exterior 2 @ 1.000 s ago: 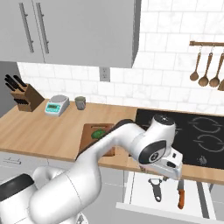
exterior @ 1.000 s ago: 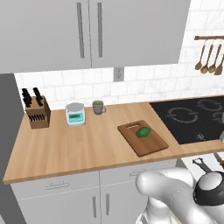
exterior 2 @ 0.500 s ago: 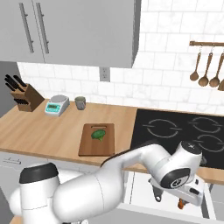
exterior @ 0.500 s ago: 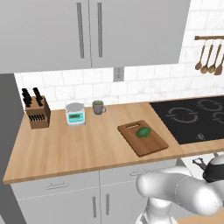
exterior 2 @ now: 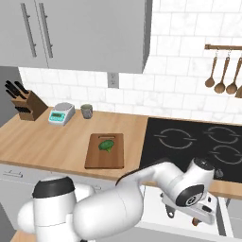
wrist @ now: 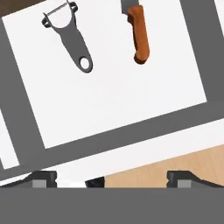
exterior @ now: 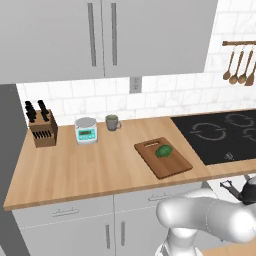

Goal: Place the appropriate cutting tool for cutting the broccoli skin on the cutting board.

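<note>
Cutting tool [wrist: 138,33] blade cropped at frame top; pincer [wrist: 111,179] fingers apart, empty.

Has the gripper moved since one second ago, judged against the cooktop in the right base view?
Yes. The gripper end of the arm has swung right and lower, from beside the cutting board to below the cooktop, over the open drawer.

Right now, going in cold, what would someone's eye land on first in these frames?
Probably the open white drawer in the hand view, where an orange-handled cutting tool lies beside a dark Y-shaped peeler, apart from each other. On the counter, the broccoli sits on the brown cutting board. The arm's tool hovers over the drawer with its fingers spread and nothing between them.
</note>
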Controlling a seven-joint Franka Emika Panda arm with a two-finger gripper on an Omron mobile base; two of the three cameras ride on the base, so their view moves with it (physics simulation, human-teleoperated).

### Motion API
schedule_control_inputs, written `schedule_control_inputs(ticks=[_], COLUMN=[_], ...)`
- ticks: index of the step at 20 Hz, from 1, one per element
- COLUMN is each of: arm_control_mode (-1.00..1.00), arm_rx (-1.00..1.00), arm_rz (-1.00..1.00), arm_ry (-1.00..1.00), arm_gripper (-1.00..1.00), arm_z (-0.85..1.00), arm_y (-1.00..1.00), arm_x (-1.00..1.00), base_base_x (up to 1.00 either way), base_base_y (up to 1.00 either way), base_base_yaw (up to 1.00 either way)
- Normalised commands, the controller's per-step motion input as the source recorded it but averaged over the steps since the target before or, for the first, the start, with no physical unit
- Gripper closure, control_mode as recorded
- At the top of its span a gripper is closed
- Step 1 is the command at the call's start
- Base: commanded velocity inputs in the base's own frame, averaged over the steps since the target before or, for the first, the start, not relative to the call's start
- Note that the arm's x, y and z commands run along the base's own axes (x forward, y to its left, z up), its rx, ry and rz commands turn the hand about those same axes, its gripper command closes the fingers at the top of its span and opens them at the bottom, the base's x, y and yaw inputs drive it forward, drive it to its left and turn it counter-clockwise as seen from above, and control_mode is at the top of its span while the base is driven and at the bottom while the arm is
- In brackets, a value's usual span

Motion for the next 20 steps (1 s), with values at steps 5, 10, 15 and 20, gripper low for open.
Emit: schedule_control_inputs(ticks=[5, 10, 15, 20], arm_control_mode=[-1.00, -1.00, -1.00, -1.00], arm_rx=[0.00, 0.00, 0.00, 0.00], arm_rz=[0.02, 0.04, 0.02, 0.01], arm_ry=[0.00, 0.00, 0.01, 0.01], arm_gripper=[-1.00, -1.00, -1.00, -1.00], arm_z=[-0.47, -0.35, -0.33, -0.24], arm_y=[0.00, -0.21, -0.20, -0.01], arm_x=[0.52, 0.05, -0.35, -0.02], base_base_x=[0.00, 0.00, 0.00, 0.00], base_base_y=[0.00, 0.00, 0.00, 0.00], base_base_yaw=[0.00, 0.00, 0.00, 0.00])
